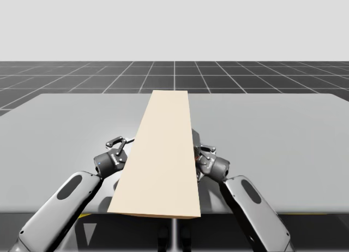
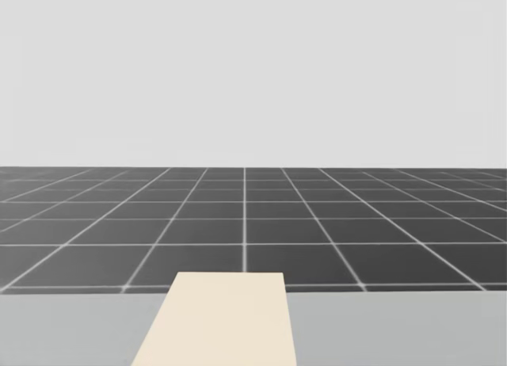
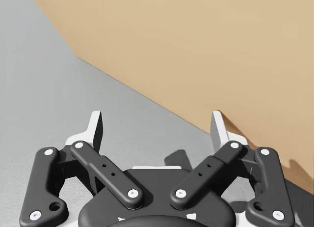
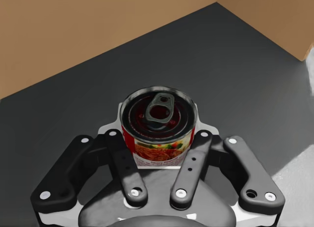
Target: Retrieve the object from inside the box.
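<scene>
Tan box [image 1: 161, 154] panel hides the interior in the high view. Right wrist view: right gripper [image 4: 159, 143] clamped on a red-labelled can [image 4: 158, 114] inside the box. Left wrist view: left gripper [image 3: 157, 131] spread wide, empty, beside the box wall.

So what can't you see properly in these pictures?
High view: the beige flap hides the inside of the box.
Head view: the bottom edge cuts the flap off.
Right wrist view: my right pincer covers the lower half of the red can.
</scene>
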{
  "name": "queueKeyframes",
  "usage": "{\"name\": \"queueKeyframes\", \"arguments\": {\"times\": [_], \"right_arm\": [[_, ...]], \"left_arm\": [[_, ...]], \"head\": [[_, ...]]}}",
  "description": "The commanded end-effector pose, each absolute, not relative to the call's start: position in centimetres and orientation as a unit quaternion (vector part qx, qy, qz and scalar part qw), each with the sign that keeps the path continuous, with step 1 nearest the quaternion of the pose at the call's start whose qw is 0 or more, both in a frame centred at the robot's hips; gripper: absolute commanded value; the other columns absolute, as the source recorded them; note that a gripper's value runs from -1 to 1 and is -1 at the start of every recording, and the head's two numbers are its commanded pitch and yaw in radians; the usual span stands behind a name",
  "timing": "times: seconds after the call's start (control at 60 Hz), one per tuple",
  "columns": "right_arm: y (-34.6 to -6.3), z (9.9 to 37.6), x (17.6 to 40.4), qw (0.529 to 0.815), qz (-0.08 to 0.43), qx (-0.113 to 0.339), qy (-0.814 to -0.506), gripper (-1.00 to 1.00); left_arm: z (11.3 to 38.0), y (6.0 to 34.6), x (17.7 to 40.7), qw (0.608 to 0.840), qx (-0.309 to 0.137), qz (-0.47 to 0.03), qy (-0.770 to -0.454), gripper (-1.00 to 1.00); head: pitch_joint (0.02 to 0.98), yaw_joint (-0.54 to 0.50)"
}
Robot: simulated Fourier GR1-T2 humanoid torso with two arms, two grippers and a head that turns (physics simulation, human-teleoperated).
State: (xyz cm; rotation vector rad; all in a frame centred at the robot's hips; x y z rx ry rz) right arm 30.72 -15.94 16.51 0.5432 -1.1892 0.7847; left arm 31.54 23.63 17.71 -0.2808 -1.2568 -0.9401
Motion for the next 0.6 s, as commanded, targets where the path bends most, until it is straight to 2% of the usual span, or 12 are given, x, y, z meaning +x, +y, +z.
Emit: {"name": "queueKeyframes", "arguments": {"times": [0.017, 0.117, 0.217, 0.283, 0.35, 0.367, 0.383, 0.45, 0.6], "right_arm": [[-20.7, 20.0, 28.7, 0.713, 0.299, 0.180, -0.609, 1.00], [-23.5, 22.0, 26.8, 0.706, 0.269, 0.155, -0.636, 1.00], [-25.1, 24.2, 25.1, 0.697, 0.251, 0.145, -0.656, 1.00], [-25.7, 26.9, 24.1, 0.680, 0.242, 0.135, -0.679, 1.00], [-25.3, 30.3, 23.7, 0.655, 0.242, 0.137, -0.702, 1.00], [-25.3, 30.3, 23.7, 0.655, 0.242, 0.137, -0.702, 1.00], [-24.9, 32.1, 23.5, 0.641, 0.246, 0.138, -0.714, 1.00], [-24.0, 34.8, 23.3, 0.622, 0.254, 0.141, -0.727, 1.00], [-22.2, 39.3, 22.9, 0.579, 0.261, 0.148, -0.758, 1.00]], "left_arm": [[18.0, 22.3, 31.4, 0.687, -0.147, -0.423, -0.572, -1.00], [18.1, 22.4, 31.5, 0.686, -0.147, -0.422, -0.574, -1.00], [18.2, 22.6, 31.5, 0.686, -0.146, -0.419, -0.576, -1.00], [18.2, 22.7, 31.6, 0.686, -0.146, -0.417, -0.578, -1.00], [18.3, 22.8, 31.6, 0.687, -0.145, -0.416, -0.578, -1.00], [18.3, 22.8, 31.6, 0.687, -0.145, -0.416, -0.578, -1.00], [18.3, 22.8, 31.6, 0.687, -0.145, -0.416, -0.578, -1.00], [18.2, 22.9, 31.7, 0.687, -0.143, -0.415, -0.579, -1.00], [18.4, 23.1, 31.8, 0.687, -0.142, -0.411, -0.582, -1.00]], "head": [[0.166, -0.02], [0.165, -0.02], [0.165, -0.01], [0.163, -0.01], [0.161, -0.01], [0.161, -0.01], [0.161, -0.01], [0.161, -0.01], [0.165, -0.01]]}}
